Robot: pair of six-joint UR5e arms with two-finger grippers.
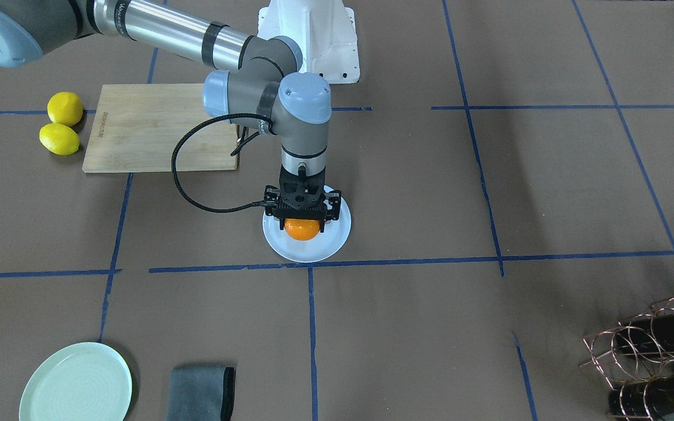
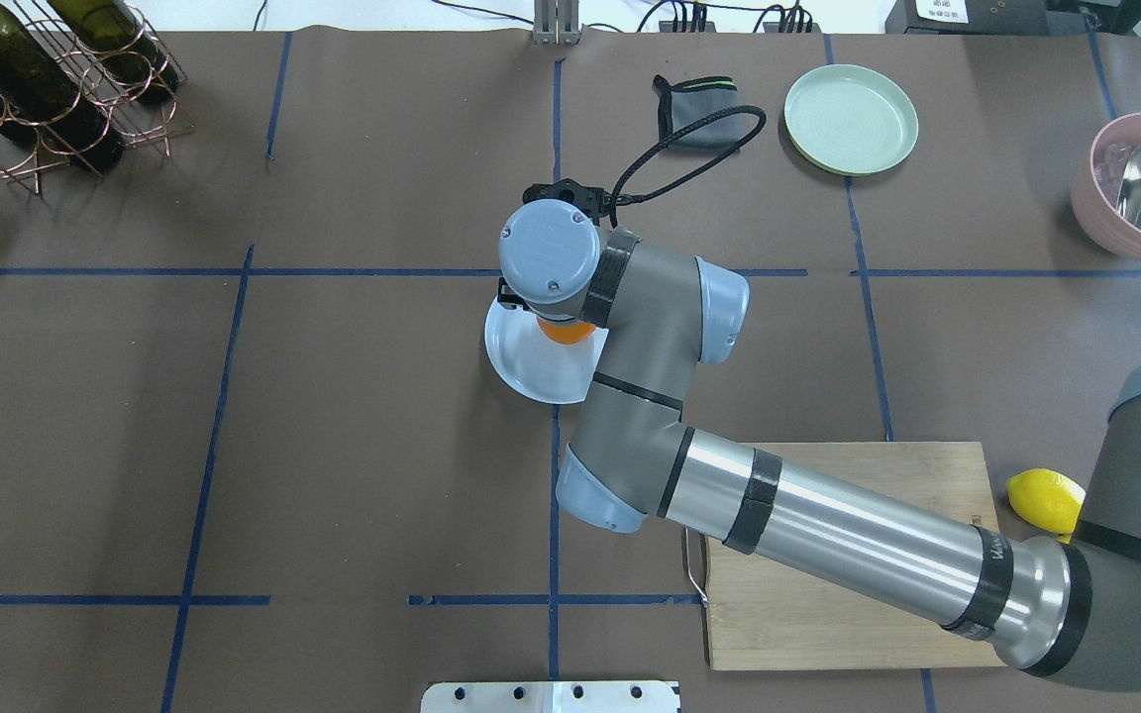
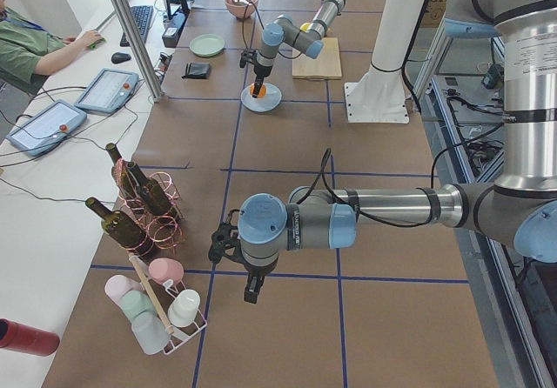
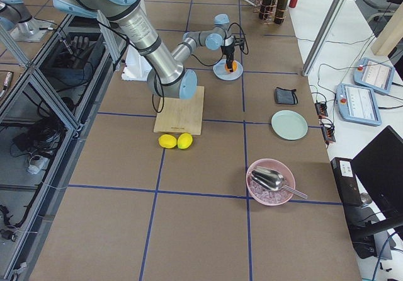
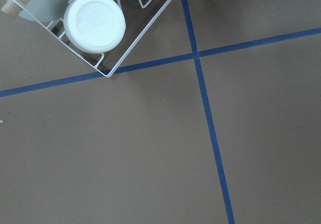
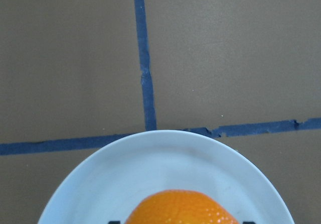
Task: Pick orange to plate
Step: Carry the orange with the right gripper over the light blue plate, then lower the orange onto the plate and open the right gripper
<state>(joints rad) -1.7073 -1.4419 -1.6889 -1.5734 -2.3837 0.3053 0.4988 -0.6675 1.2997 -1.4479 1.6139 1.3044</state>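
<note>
Front-facing view, left to right: two yellow lemons (image 1: 59, 139), dimpled skin, oval, touching each other just beside a pale wooden cutting board (image 1: 138, 128), flat, rectangular, visible grain. Lower left, a mint-green plate (image 1: 75, 383), glossy, round; beside it a folded grey cloth (image 1: 199, 393). Centre: right gripper (image 1: 302, 219) points down at a slight tilt, jaws closed in on the orange (image 1: 302, 230), pads tight against its two sides. The orange is over the middle of the plate (image 1: 308, 251); contact with the plate cannot be told. Orange is near-round, pebbled glossy peel, no clear long axis; stem is hidden, so its pointing cannot be told. Plate is smooth, white-bluish, with a shallow rim. Far right, a copper wire rack (image 1: 653, 356) with dark bottles. Brown paper table (image 1: 430, 187) with blue tape lines. Left gripper (image 3: 251, 297) shows only in the left side view; opening cannot be told.
</note>
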